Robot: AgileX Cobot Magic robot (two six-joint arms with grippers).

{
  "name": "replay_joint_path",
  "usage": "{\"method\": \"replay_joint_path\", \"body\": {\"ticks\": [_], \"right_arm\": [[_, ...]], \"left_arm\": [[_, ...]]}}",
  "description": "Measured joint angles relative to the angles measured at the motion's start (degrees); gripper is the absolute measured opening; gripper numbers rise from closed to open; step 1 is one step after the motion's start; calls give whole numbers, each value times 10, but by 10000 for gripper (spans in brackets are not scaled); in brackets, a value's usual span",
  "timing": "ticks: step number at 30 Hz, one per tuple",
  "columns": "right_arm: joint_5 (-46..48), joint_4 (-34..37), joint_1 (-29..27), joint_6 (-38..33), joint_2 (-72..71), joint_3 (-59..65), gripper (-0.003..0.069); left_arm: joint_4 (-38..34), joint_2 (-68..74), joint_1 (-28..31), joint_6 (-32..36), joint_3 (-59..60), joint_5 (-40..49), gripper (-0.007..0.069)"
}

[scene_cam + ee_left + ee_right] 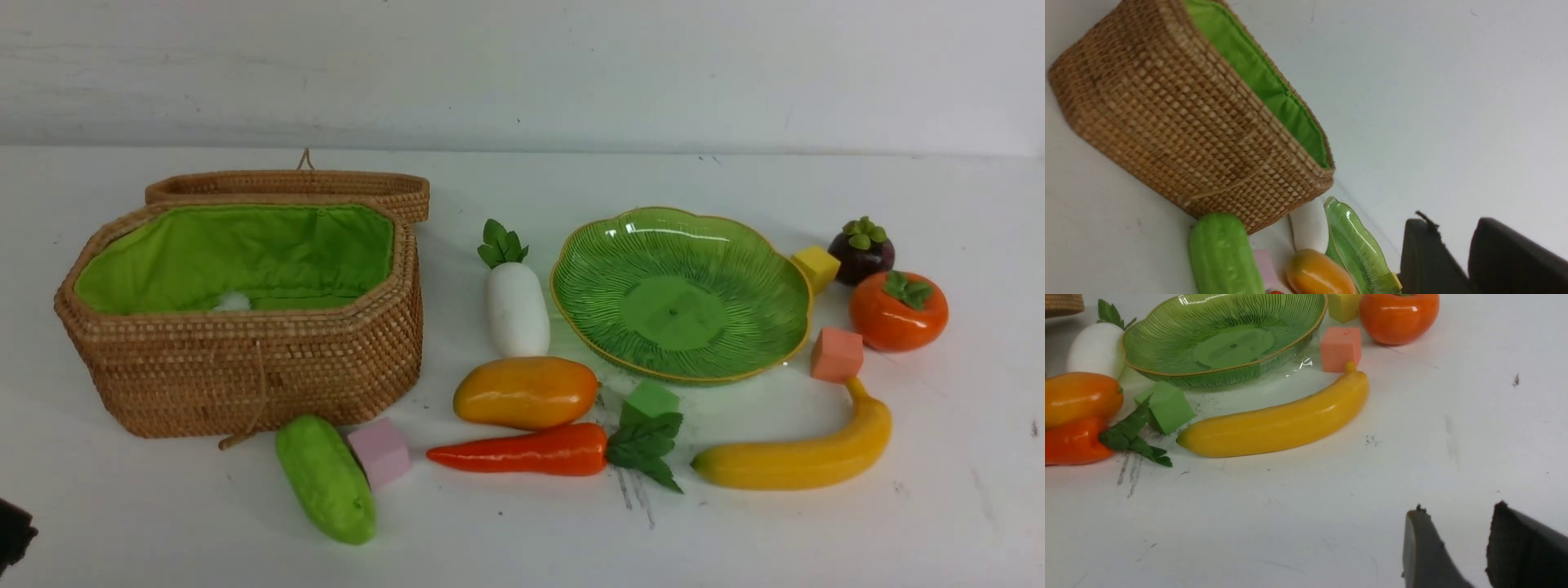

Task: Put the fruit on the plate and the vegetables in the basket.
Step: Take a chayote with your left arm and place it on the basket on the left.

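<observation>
Nearest each wrist camera are the dark fingers (1425,253) of that arm's gripper. On the left gripper (1453,230) the jaws stand narrowly apart with nothing between them, apart from the basket (1180,122) and the cucumber (1224,257). On the right gripper (1457,516) the jaws stand apart with the bare table (1290,522) showing in the gap. It holds nothing and is on the near side of the banana (1278,424), not touching it.

Layout, front view:

- Cucumber: on the table just in front of the basket's near wall. Long axis diagonal, far end to the left, near end to the right. The pink cube (380,452) touches its right side.
- Carrot (522,449): long axis left to right, tip pointing left, leaves to the right.
- Mango (526,392): just behind the carrot, long axis left to right.
- Radish (516,306): just left of the plate (588,269), long axis near to far, leaves pointing away.
- Banana: in front of the plate, long axis left to right. Blunt end points left toward the carrot leaves. Stem end curves up to the salmon cube (837,354).
- Persimmon (898,314) and mangosteen (861,253): right of the plate, on the table, calyx up.
- Green cube (649,400): at the plate's near rim. Yellow cube (816,267): at its right rim.
- Basket: far left, lid (294,184) swung back behind it.
</observation>
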Motion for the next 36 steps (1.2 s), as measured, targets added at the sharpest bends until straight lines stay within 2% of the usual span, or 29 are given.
{"method": "replay_joint_path", "body": {"ticks": [3, 9, 11, 12, 15, 19, 21, 25, 28, 29, 33, 36], "right_arm": [[0, -1, 0, 0, 0, 0, 240], [-7, -8, 0, 3, 0, 1, 240], [-29, 42, 0, 45, 0, 5, 240], [-32, 42, 0, 45, 0, 5, 240], [-93, 164, 0, 125, 0, 6, 240], [-170, 239, 0, 152, 0, 6, 238], [-180, 266, 0, 153, 0, 5, 223], [-87, 269, 13, 119, 7, -54, 160], [53, 244, 39, 46, 57, -174, 97], [140, 229, 51, 3, 99, -239, 67], [323, 209, 79, -87, 198, -405, 28], [397, 205, 121, -120, 254, -497, 24]], "left_arm": [[1, 53, 0, 44, -64, 42, 0], [5, 189, 0, 149, -199, 191, -13], [8, 257, 0, 182, -266, 285, -13], [8, 257, 0, 182, -271, 292, -13], [13, 340, 0, 211, -339, 393, -13], [36, 394, 0, 222, -364, 435, -13], [47, 410, 0, 222, -366, 443, -13], [55, 433, -5, 222, -366, 446, -13], [75, 447, -26, 210, -370, 450, -13], [89, 457, -42, 192, -375, 457, -13], [156, 494, -98, 124, -395, 474, -13], [198, 524, -160, 63, -419, 476, -13]]}}
